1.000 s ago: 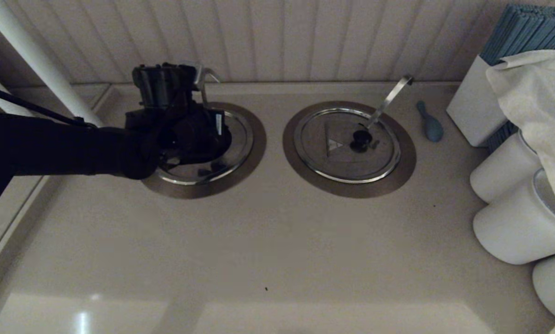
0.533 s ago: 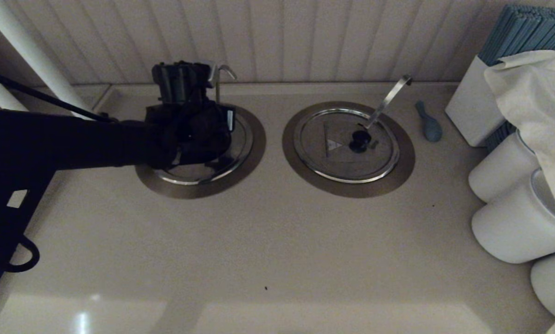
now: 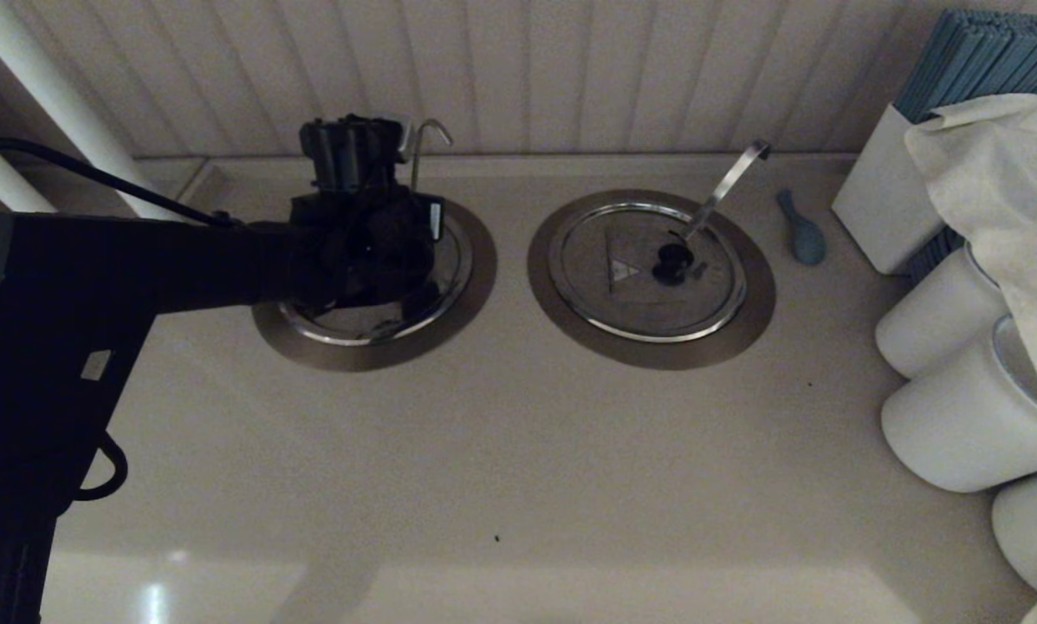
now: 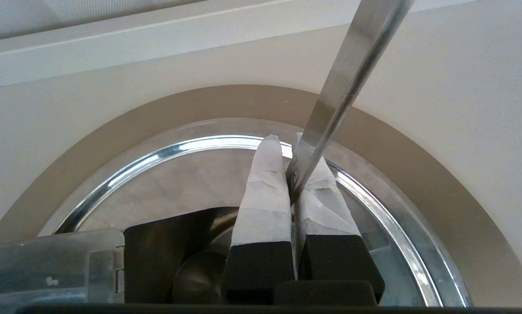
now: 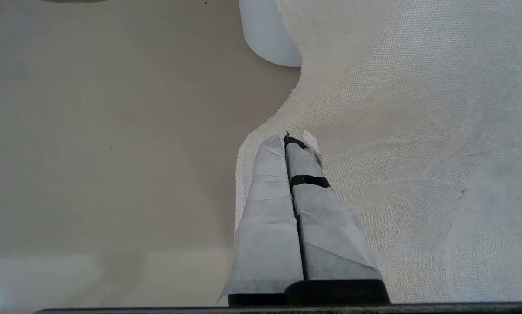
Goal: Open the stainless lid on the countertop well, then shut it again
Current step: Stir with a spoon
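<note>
Fingers of left gripper (image 4: 287, 139) pressed together low over the stainless lid (image 4: 178, 174), nipping the thin ladle rod (image 4: 348, 74) poking through it, likely to steady or shift the rod before folding the lid. Lid lying in the countertop well (image 3: 483, 260) at back left of the surface (image 3: 518, 451), largely hidden beneath the wrist. Right gripper (image 5: 293, 138) parked aside over white cloth (image 5: 417, 131), fingers pressed together.

The countertop well (image 3: 371, 355) sits left of its twin, near the back wall, with a shiny steel rim inside a wide brown-grey collar. The stainless lid's (image 4: 186, 174) brushed far half lies flat within that rim; my arm hides the near half. The thin hook-tipped ladle rod (image 3: 417, 160) rises from the well's far side.
</note>
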Tool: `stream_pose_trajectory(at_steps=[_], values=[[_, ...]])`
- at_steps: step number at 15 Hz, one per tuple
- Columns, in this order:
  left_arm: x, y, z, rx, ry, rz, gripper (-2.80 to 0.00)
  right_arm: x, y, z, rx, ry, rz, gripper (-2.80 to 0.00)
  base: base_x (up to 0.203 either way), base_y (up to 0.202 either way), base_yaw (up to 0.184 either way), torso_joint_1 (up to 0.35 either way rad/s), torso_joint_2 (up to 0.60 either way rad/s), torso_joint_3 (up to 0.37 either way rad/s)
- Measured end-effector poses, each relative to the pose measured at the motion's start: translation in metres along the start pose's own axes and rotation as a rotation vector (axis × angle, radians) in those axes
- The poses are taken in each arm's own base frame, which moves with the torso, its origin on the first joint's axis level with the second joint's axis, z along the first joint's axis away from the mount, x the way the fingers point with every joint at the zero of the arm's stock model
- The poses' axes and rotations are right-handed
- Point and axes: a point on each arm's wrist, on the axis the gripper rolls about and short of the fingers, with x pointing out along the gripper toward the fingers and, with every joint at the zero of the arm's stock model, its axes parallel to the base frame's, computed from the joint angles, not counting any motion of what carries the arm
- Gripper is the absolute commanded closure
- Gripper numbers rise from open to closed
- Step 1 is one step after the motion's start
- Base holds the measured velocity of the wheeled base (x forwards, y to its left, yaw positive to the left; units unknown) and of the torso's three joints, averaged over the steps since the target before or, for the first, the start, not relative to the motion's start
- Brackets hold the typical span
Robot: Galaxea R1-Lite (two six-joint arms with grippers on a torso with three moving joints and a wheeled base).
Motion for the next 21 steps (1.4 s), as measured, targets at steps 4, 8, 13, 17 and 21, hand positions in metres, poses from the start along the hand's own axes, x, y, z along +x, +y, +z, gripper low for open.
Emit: stream_pose_trajectory(at_steps=[4,8,13,17,21], values=[[0.0,0.0,0.001,-0.009,-0.004,-0.001,0.0,0.0,0.0,0.0,0.0,0.0,0.0,0.0,0.0,0.0,0.0,0.0,0.0,0.0],[-0.002,0.0,0.0,-0.011,0.007,-0.001,-2.8,0.0,0.0,0.0,0.0,0.0,0.0,0.0,0.0,0.0,0.0,0.0,0.0,0.0],[-0.008,0.002,0.011,-0.081,-0.02,-0.006,-2.8,0.0,0.0,0.0,0.0,0.0,0.0,0.0,0.0,0.0,0.0,0.0,0.0,0.0],[-0.015,0.005,0.018,-0.12,-0.032,-0.006,-2.8,0.0,0.0,0.0,0.001,0.0,0.0,0.0,0.0,0.0,0.0,0.0,0.0,0.0],[-0.021,0.007,0.016,-0.123,-0.02,-0.008,-2.8,0.0,0.0,0.0,0.0,0.0,0.0,0.0,0.0,0.0,0.0,0.0,0.0,0.0]])
